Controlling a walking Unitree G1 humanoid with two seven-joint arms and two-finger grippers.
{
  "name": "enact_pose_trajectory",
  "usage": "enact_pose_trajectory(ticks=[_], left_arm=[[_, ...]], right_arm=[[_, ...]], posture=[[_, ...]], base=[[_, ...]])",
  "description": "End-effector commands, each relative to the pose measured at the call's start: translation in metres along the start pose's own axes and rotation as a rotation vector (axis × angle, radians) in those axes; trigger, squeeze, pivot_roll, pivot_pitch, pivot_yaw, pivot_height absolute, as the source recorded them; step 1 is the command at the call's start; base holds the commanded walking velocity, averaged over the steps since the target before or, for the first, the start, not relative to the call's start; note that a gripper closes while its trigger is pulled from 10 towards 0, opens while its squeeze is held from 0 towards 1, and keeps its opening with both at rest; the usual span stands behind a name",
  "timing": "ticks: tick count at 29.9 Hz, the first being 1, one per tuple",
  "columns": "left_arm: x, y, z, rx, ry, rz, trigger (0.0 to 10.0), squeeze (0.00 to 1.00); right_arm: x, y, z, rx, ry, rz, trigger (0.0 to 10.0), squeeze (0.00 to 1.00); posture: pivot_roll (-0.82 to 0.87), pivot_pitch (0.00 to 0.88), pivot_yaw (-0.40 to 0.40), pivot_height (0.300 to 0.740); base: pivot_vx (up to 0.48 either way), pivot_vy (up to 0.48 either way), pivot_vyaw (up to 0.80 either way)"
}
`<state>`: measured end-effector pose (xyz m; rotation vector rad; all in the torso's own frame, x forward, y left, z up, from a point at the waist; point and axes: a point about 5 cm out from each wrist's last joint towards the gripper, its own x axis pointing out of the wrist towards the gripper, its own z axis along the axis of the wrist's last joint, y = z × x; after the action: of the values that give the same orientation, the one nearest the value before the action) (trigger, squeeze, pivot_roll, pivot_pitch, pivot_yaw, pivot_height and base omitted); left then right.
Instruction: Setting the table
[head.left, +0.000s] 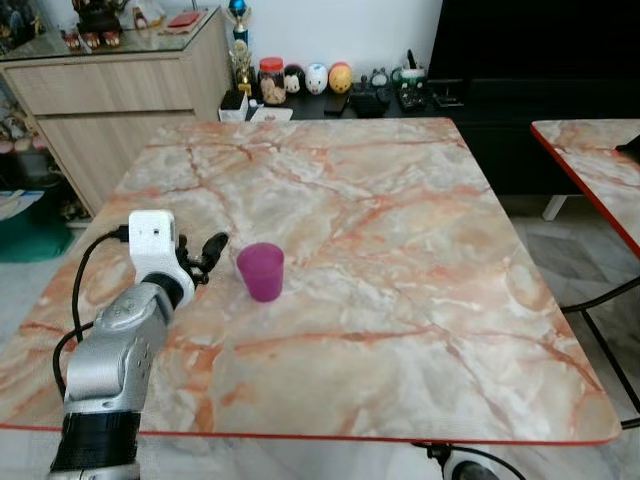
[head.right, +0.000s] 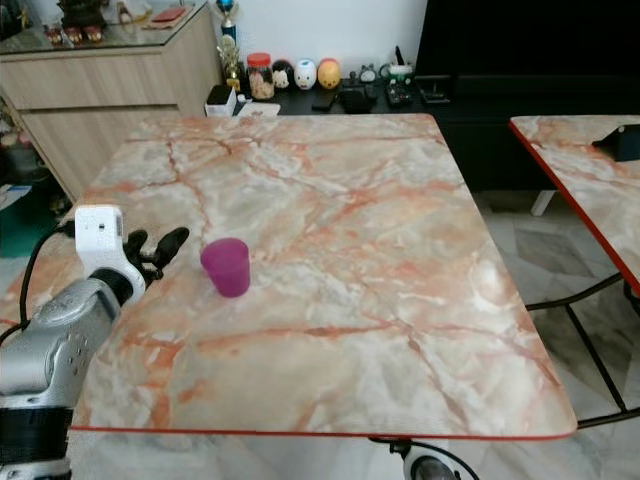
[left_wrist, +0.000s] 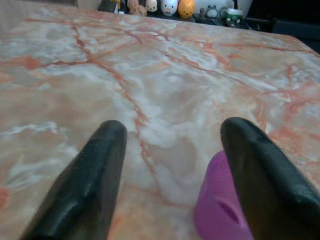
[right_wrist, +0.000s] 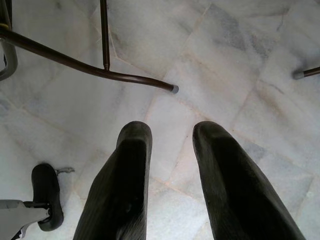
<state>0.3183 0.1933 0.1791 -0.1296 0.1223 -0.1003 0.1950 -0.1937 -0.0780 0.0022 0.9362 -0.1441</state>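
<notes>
Nearest the robot, the left arm reaches over the near-left part of the marbled tabletop (head.left: 400, 300), and its left claw (head.left: 205, 258) hovers low with its two black fingers (left_wrist: 90, 175) spread wide and nothing between them. Just beyond those fingertips, slightly to their right and apart from them, stands the purple cup (head.left: 261, 271), upright on the tabletop with its open mouth up. In the left wrist view the cup sits partly behind one finger rather than in the gap, so the claw looks offset from it. The cup seems to be a small plastic tumbler, tapering toward its base: probably light, stiff enough to take a modest squeeze, not fragile, but smooth-walled and easy to tip or to slide on the glossy marble if nudged from one side. The sensible hold would be across the middle of its wall, a finger on each side, low enough to avoid levering it over and gentle enough not to pop it out upward along the taper. The right claw (right_wrist: 167, 185) hangs idle below table height over the pale tiled floor (right_wrist: 225, 60), its fingers a little apart and empty. Farther off, the tabletop runs back to a dark low shelf with small figurines (head.left: 315, 78) and a wooden cabinet (head.left: 120, 95).
</notes>
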Motion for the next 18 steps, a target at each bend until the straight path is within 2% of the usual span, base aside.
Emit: enact_pose_trajectory(ticks=[1, 6, 7, 18], left_arm=[[0.001, 0.002, 0.000, -0.017, 0.022, 0.024, 10.0, 1.00], [0.004, 0.001, -0.005, -0.005, 0.091, 0.061, 10.0, 1.00], [0.003, 0.001, -0.006, -0.013, 0.105, 0.075, 10.0, 0.00], [0.007, -0.010, -0.018, -0.079, 0.170, 0.055, 10.0, 0.00]], right_arm=[[0.001, 0.001, 0.004, -0.004, -0.006, 0.001, 10.0, 0.00], [0.001, 0.001, 0.004, -0.011, -0.008, 0.000, 10.0, 0.00], [0.001, 0.001, 0.004, -0.013, -0.008, 0.001, 10.0, 0.00], [0.001, 0.003, 0.004, -0.026, -0.004, 0.007, 10.0, 0.00]], posture=[[0.00, 0.000, 0.019, 0.740], [-0.01, 0.000, 0.025, 0.740], [-0.01, 0.000, 0.023, 0.740], [-0.01, 0.000, 0.033, 0.740]], base=[[0.000, 0.000, 0.00], [0.000, 0.000, 0.00], [0.000, 0.000, 0.00], [0.000, 0.000, 0.00]])
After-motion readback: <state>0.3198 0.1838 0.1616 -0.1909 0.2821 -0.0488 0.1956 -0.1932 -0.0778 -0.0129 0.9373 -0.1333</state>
